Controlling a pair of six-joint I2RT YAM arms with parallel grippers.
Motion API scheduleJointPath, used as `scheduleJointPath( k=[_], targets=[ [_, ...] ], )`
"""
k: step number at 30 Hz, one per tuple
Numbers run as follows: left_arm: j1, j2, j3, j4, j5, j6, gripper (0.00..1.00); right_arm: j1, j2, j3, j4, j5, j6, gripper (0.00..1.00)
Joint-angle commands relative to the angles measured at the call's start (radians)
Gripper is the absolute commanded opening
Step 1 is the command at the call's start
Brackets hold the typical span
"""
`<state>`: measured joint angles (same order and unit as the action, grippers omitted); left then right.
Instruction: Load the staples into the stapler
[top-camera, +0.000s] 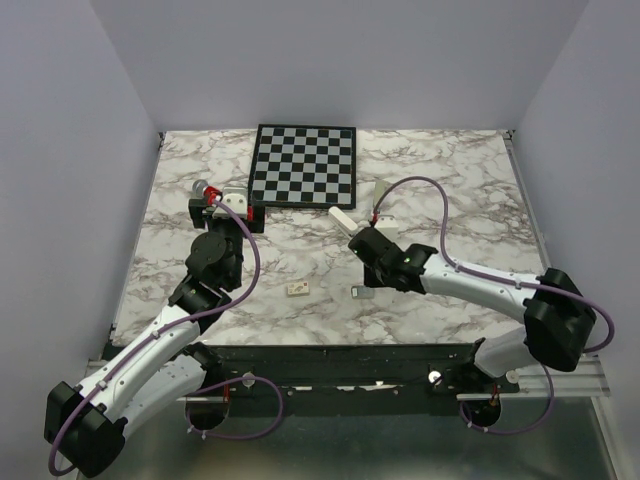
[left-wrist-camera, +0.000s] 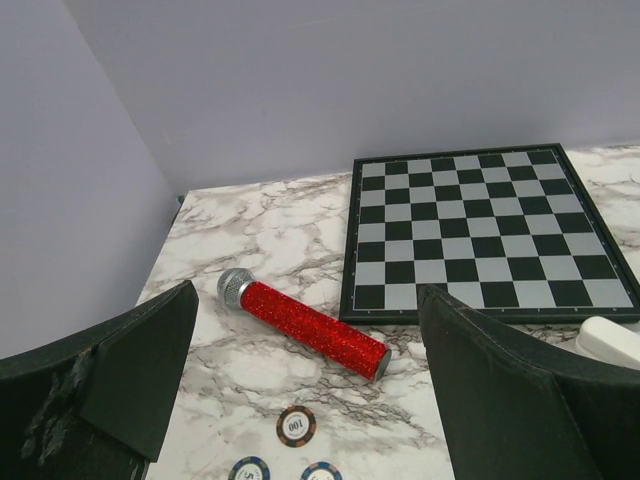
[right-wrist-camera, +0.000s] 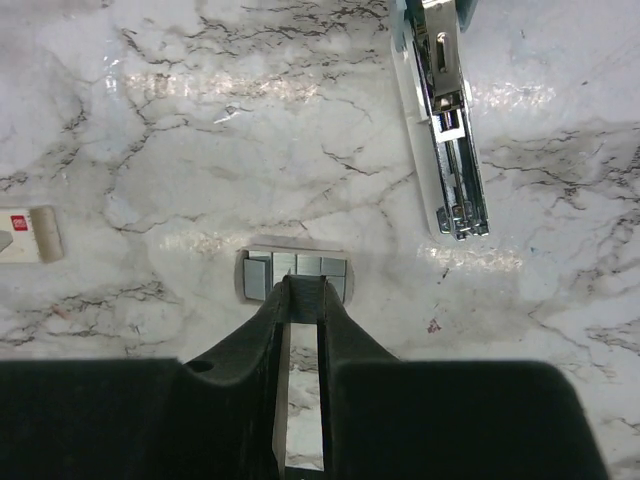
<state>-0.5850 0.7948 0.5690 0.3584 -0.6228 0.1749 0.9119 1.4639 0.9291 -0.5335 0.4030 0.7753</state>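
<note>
The staples (right-wrist-camera: 262, 276), a small silvery-grey block on a pale base, lie on the marble and show in the top view (top-camera: 358, 293). My right gripper (right-wrist-camera: 303, 287) points down at them. Its fingers stand close together and the tips hang above the middle of the block, hiding that part. In the top view the right gripper (top-camera: 363, 284) sits over the block. The stapler (right-wrist-camera: 445, 130) lies open to the right of the staples with its metal channel showing. Its far end shows in the top view (top-camera: 385, 195); the rest is under my right arm. My left gripper (left-wrist-camera: 310, 400) (top-camera: 228, 215) is wide open and empty at the far left.
A red glitter microphone (left-wrist-camera: 305, 325) (top-camera: 200, 188) lies ahead of the left gripper, with poker chips (left-wrist-camera: 296, 425) nearer. A chessboard (top-camera: 303, 165) (left-wrist-camera: 485, 225) lies at the back. A white bar-shaped item (top-camera: 340, 217) lies near it. A small pale card (top-camera: 298, 289) (right-wrist-camera: 25, 235) lies left of the staples.
</note>
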Motion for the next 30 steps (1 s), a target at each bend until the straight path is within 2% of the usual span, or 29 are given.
scheduleJointPath(
  k=[1,5,12,17,23,30],
  targets=[
    [-0.006,-0.005,-0.012,0.027,-0.023,0.009,0.99,-0.036,-0.071,-0.005,0.009,0.017,-0.166,0.19],
    [-0.006,-0.003,-0.014,0.027,-0.022,0.009,0.99,-0.128,-0.198,-0.113,0.159,-0.081,-0.310,0.19],
    [-0.006,0.000,-0.012,0.027,-0.017,0.008,0.99,-0.336,-0.272,-0.199,0.202,-0.248,-0.419,0.19],
    [-0.006,0.001,-0.012,0.024,-0.012,0.008,0.99,-0.461,-0.199,-0.156,0.110,-0.296,-0.426,0.19],
    [-0.006,0.001,-0.014,0.028,-0.012,0.014,0.99,-0.481,-0.038,-0.095,-0.008,-0.303,-0.389,0.21],
    [-0.006,-0.003,-0.017,0.033,-0.015,0.021,0.99,-0.481,0.024,-0.102,-0.060,-0.279,-0.363,0.22]
  ],
)
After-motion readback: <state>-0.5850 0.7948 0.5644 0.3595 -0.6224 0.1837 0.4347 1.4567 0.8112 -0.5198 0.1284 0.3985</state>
